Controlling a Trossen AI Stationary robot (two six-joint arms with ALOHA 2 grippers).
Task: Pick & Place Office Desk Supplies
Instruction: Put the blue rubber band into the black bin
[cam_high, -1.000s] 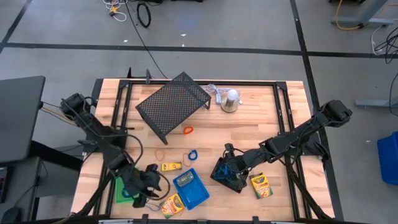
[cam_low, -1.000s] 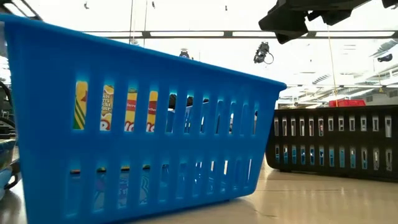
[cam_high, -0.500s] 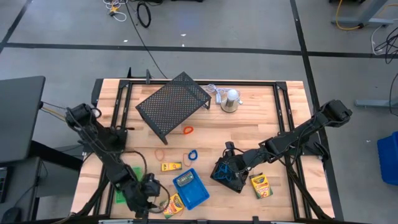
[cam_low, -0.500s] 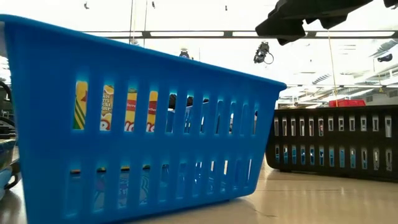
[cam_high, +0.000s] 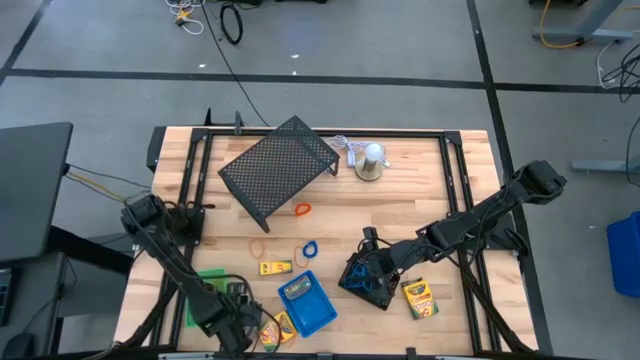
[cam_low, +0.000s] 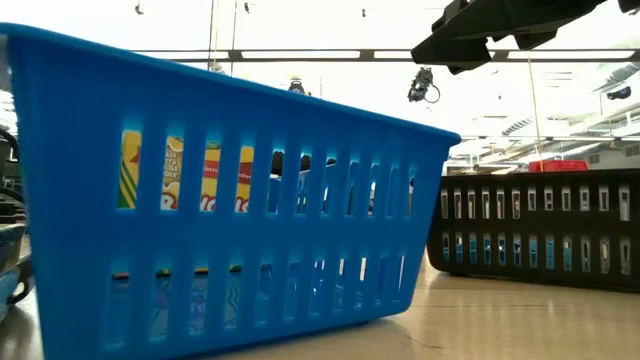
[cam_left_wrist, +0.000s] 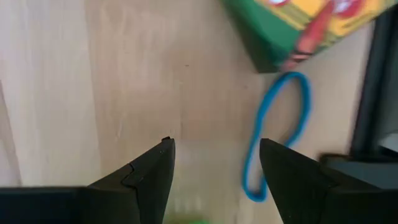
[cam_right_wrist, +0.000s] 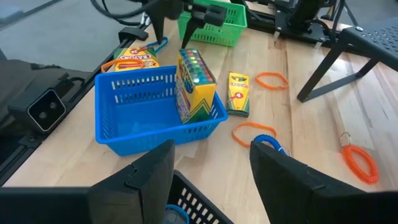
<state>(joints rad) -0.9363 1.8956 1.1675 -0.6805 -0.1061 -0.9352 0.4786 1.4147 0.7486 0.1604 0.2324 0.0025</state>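
The left arm has swung down toward the near edge of the desk (cam_high: 420, 180) since a second ago, its elbow now folded beside the desk's left rail, and its claw (cam_high: 243, 322) has slid off the green tray (cam_high: 205, 283) to hover low just beside a crayon box (cam_high: 278, 326). That left claw (cam_left_wrist: 214, 165) stands released, its two dark fingers (cam_left_wrist: 149, 171) spread with the near end of a blue elastic loop between them; it holds nothing. The loop reaches past one fingertip, stretched long, its long axis running away from the claw, with the corner of the green and yellow crayon box (cam_left_wrist: 298, 28) touching its far end.

The right arm has not moved: it reaches in a long diagonal from the right rail, wrist dipped, with its claw (cam_high: 372, 268) over the small black mesh tray (cam_high: 362, 284). From its wrist the right claw (cam_right_wrist: 211, 165) is spread wide and empty above the mesh. Ahead of it sits the blue tray (cam_right_wrist: 155, 118) with a crayon box (cam_right_wrist: 194, 84) standing on end inside, leaning on the wall. Beyond the tray a slim crayon box (cam_right_wrist: 238, 93) lies flat, its long axis pointing away from the claw. Orange loops (cam_right_wrist: 271, 79) lie on the wood on either side of it, and another crayon box (cam_high: 420, 297) rests just outside the mesh tray.
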